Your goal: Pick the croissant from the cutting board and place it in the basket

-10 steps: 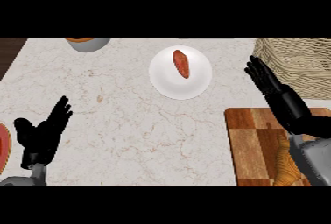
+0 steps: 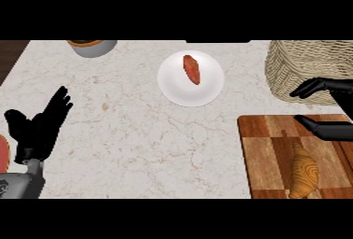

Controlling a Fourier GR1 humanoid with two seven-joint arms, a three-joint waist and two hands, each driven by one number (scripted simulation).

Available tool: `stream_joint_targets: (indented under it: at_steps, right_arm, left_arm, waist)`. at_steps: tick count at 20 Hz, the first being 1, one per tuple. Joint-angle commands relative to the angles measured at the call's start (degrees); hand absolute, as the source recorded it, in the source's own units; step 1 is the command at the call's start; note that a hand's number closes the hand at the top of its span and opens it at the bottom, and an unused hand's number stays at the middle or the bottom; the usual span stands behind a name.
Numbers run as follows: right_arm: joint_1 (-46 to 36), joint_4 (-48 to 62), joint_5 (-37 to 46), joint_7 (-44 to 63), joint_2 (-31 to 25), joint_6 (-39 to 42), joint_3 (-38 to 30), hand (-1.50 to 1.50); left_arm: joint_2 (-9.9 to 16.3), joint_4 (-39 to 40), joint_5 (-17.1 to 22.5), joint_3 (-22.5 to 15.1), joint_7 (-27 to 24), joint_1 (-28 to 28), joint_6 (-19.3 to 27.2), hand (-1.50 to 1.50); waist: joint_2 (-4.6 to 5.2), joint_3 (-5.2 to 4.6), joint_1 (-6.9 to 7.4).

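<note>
A golden croissant (image 2: 305,173) lies lengthwise on the wooden cutting board (image 2: 265,158) at the lower right. The woven basket (image 2: 303,67) stands at the upper right corner of the counter. My right hand (image 2: 328,108) hovers over the board's far end, between the basket and the croissant, open with thumb and fingers spread apart and nothing between them. My left hand (image 2: 40,128) rests open at the left edge, fingers up.
A white plate (image 2: 172,86) holding a reddish sausage-like piece (image 2: 192,69) sits in the upper middle. A grey bowl (image 2: 92,47) is at the top left. A red-rimmed object (image 2: 3,154) shows at the left edge.
My right hand has turned and come back toward the board's far end, its fingers now pointing left. The left hand has moved a little forward and slightly left.
</note>
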Motion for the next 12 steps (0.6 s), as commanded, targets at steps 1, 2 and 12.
stream_joint_targets:
  at_steps: [1, 2, 12]
  right_arm:
    - [5.38, -6.60, 17.18, -7.14, 1.20, -7.26, 8.46, -1.50]
    - [8.14, -9.42, 18.14, -5.90, 5.05, -12.13, 9.55, -1.50]
    - [2.21, -28.14, 25.47, 39.69, 5.23, -14.48, 13.64, -1.50]
  left_arm:
    - [1.15, 0.97, 1.19, 1.03, 1.49, -1.27, -1.73, 0.00]
    - [1.88, 1.49, 2.00, 1.69, 1.51, -1.70, -3.43, 0.00]
    - [-0.45, 2.73, -0.11, 1.27, 0.06, -1.73, -2.55, 0.00]
  waist:
    - [-0.34, -0.03, -0.70]
    - [-0.40, -0.07, -0.84]
    - [-0.52, -0.35, -0.06]
